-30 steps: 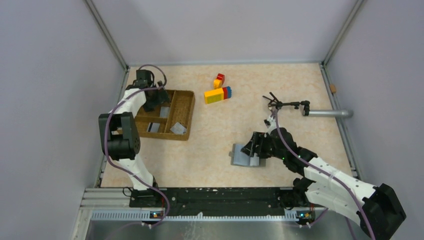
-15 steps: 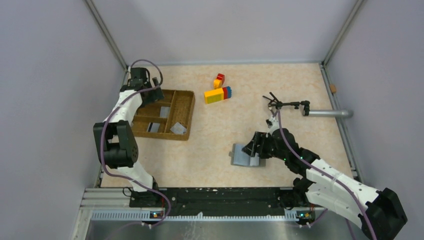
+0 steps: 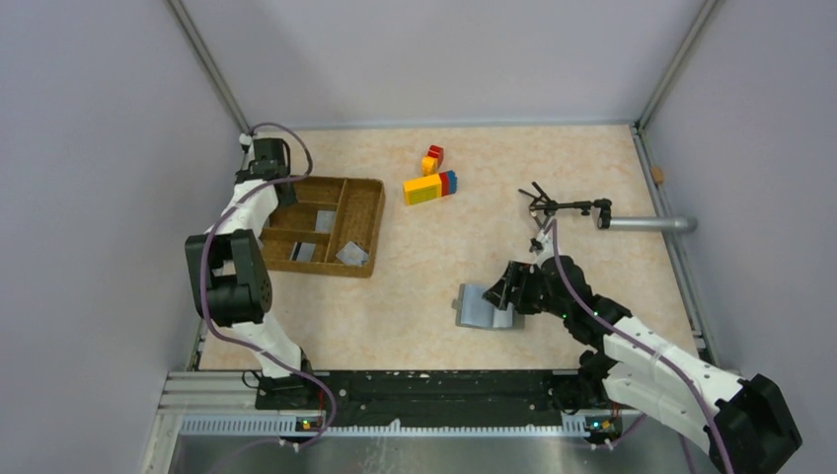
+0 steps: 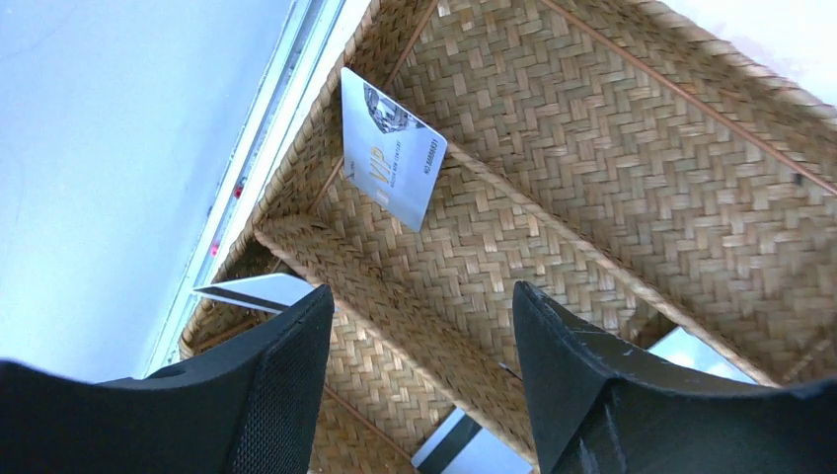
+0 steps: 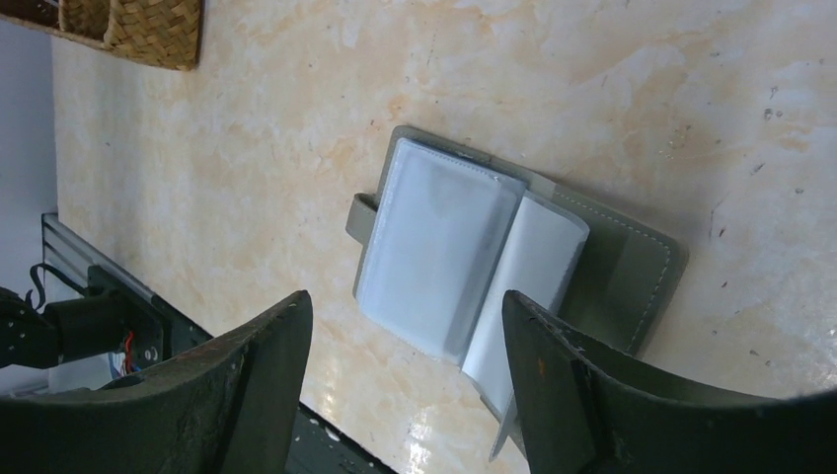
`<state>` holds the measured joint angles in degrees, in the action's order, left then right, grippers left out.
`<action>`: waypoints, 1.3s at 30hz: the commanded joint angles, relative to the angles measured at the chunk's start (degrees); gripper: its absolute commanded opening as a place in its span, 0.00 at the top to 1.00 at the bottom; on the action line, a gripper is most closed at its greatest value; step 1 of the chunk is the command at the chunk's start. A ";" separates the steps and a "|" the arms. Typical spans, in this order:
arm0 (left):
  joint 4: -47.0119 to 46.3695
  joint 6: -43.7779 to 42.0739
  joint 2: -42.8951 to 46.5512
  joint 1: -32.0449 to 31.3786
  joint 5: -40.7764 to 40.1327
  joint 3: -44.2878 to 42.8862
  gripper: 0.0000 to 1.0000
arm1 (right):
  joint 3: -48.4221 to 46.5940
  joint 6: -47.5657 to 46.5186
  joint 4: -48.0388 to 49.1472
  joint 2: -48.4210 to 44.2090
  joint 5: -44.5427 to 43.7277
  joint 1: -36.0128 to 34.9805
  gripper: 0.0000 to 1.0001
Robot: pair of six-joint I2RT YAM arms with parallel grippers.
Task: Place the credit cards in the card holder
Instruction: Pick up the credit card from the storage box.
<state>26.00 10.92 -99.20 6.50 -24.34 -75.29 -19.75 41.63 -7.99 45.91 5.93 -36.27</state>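
Finding no card loaded: thin silver-grey credit cards (image 4: 392, 148) lie in the brown wicker tray (image 3: 367, 197), my left hand (image 4: 422, 296) apart, empty, above them. The flat grey card holder (image 5: 464, 267) lies open on the desk (image 3: 415, 286) under my right hand (image 5: 405, 301), also apart.

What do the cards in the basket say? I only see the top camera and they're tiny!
Observer: On the left wrist camera, one silver card has gold VIP letters and leans tilted against the wall of the wicker tray.
Operator: Is that arm holding one?
Observer: No. The left end effector is open and empty.
Operator: What's under the other arm?
Observer: The card holder, folded open, clear sleeves facing up.
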 commanded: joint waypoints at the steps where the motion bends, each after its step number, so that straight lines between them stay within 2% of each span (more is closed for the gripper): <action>1: -4.05 -2.95 -3.15 0.69 -2.96 -1.33 0.33 | 0.84 -0.58 2.82 -0.39 1.23 1.71 0.31; 14: -7.79 -4.68 -7.48 2.64 -3.95 -2.05 0.41 | 1.14 -0.50 4.19 1.58 1.83 2.79 0.31; 28: -10.40 -6.48 -11.04 4.53 -1.07 -3.66 0.44 | 0.88 -0.14 4.47 2.39 1.95 2.79 0.31; 39: -12.61 -7.26 -11.46 5.58 -3.66 -2.92 0.51 | 0.83 -0.03 4.53 3.09 2.15 2.79 0.31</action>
<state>16.56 4.34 -110.65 11.00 -26.50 -76.84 -18.39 41.63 -5.45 48.93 7.68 -33.93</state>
